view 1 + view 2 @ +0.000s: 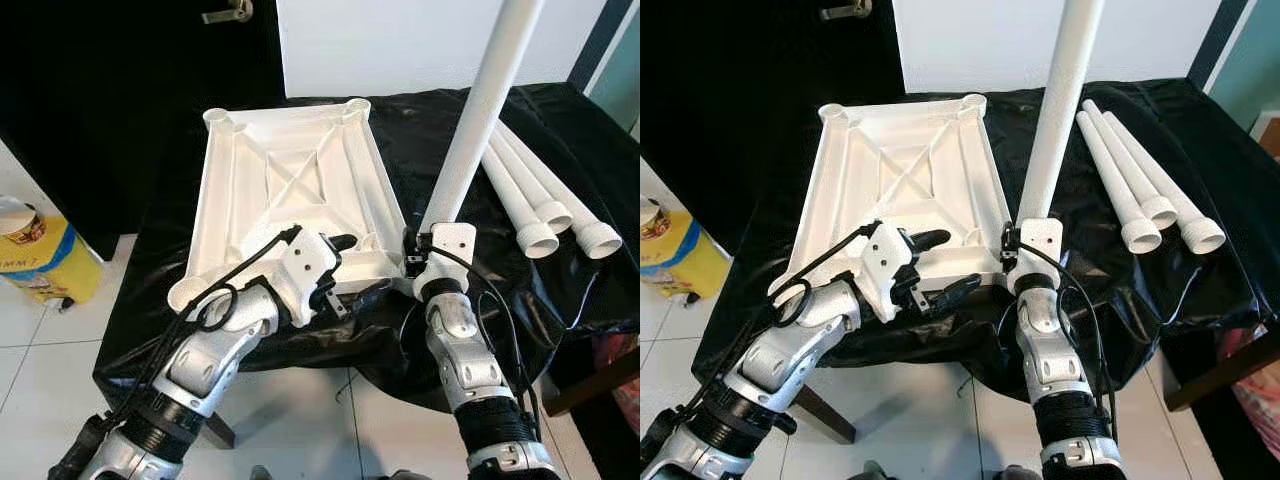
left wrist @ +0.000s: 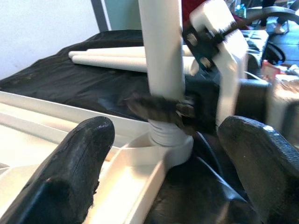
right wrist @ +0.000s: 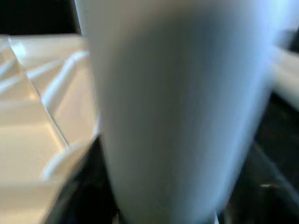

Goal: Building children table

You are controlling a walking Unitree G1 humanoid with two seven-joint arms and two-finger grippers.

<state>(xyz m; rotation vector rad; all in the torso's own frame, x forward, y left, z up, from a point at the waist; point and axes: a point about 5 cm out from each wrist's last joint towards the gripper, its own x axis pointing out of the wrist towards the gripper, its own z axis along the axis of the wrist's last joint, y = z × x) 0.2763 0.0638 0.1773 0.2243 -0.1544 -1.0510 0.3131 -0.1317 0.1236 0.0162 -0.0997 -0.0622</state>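
Observation:
The white table top (image 1: 290, 180) lies upside down on a black cloth, ribs and corner sockets facing up. A white leg (image 1: 475, 120) stands upright and slightly tilted in the near right corner socket (image 2: 170, 144). My right gripper (image 1: 412, 252) is shut on the leg's lower end, just above the socket; the leg (image 3: 177, 107) looms close in the right wrist view. My left gripper (image 1: 358, 267) is open at the table top's near edge, left of that socket, one of its fingers (image 2: 74, 172) over the white rim, holding nothing.
Three spare white legs (image 1: 545, 190) lie side by side on the cloth at the right. A yellow container (image 1: 35, 255) stands on the tiled floor at the left. A black door with a handle (image 1: 228, 12) is behind.

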